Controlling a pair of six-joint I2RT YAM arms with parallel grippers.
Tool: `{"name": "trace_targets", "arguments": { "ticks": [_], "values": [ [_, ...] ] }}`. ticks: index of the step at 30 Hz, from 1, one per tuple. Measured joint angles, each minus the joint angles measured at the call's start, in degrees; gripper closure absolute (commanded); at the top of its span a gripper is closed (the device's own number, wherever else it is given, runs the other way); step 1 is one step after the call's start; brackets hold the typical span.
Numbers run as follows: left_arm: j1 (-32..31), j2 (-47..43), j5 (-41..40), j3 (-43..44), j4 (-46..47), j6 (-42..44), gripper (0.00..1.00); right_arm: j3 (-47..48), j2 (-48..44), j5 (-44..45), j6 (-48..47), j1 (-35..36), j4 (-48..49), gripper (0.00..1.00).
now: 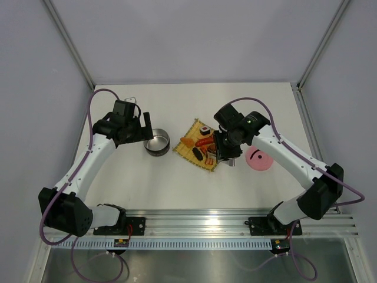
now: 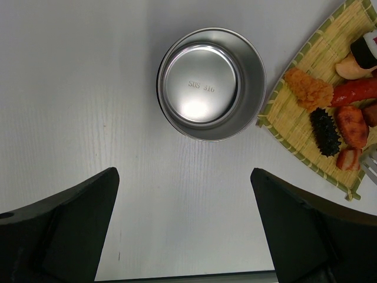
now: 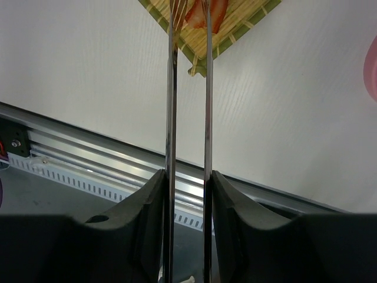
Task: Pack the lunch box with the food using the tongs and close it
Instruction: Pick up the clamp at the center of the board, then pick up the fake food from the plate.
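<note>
The lunch box (image 1: 156, 142) is a round metal tin, empty inside (image 2: 210, 82), left of the bamboo mat (image 1: 189, 154). Food pieces (image 1: 203, 141) lie on the mat: an orange chunk (image 2: 309, 88), a dark piece (image 2: 326, 132), red-orange sausages (image 2: 353, 91) and a sushi roll (image 2: 368, 50). My left gripper (image 2: 184, 171) hangs open just short of the tin, nothing between its fingers. My right gripper (image 3: 188, 177) is shut on the tongs (image 3: 171, 118). Their two arms run parallel, slightly apart, with the tips over a red-orange piece (image 3: 217, 13) at the mat's near corner. The pink lid (image 1: 259, 159) lies right of the mat.
The mat's corner (image 3: 203, 62) points toward the aluminium rail (image 1: 194, 223) at the table's near edge. White enclosure walls stand behind and on both sides. A tong tip shows at the right edge of the left wrist view (image 2: 368, 166).
</note>
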Motion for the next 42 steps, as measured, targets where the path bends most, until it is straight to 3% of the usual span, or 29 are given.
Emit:
{"name": "trace_targets", "arguments": {
  "ticks": [11,31,33,37,40,42],
  "values": [
    [0.02,0.42,0.02,0.0,0.07,-0.02,0.01,4.48,3.5,0.09,-0.55,2.19,0.7,0.49],
    [0.02,0.33,-0.02,-0.26,0.11,-0.04,0.01,4.35,10.97,-0.04,-2.71,2.23,4.13,0.49],
    [0.02,0.33,0.0,-0.26,0.11,-0.04,0.01,4.02,11.52,-0.15,-2.84,2.25,4.42,0.53],
    [0.02,0.33,-0.02,-0.26,0.09,-0.04,0.01,3.98,12.22,-0.02,-3.45,2.54,4.72,0.74],
    [0.02,0.33,-0.09,-0.26,0.09,-0.04,0.01,4.0,12.22,0.11,-3.69,3.08,4.7,0.82],
    [0.02,0.28,-0.2,-0.28,0.09,-0.04,0.01,4.09,12.22,0.15,-3.67,3.43,4.55,0.83]
  ]
}}
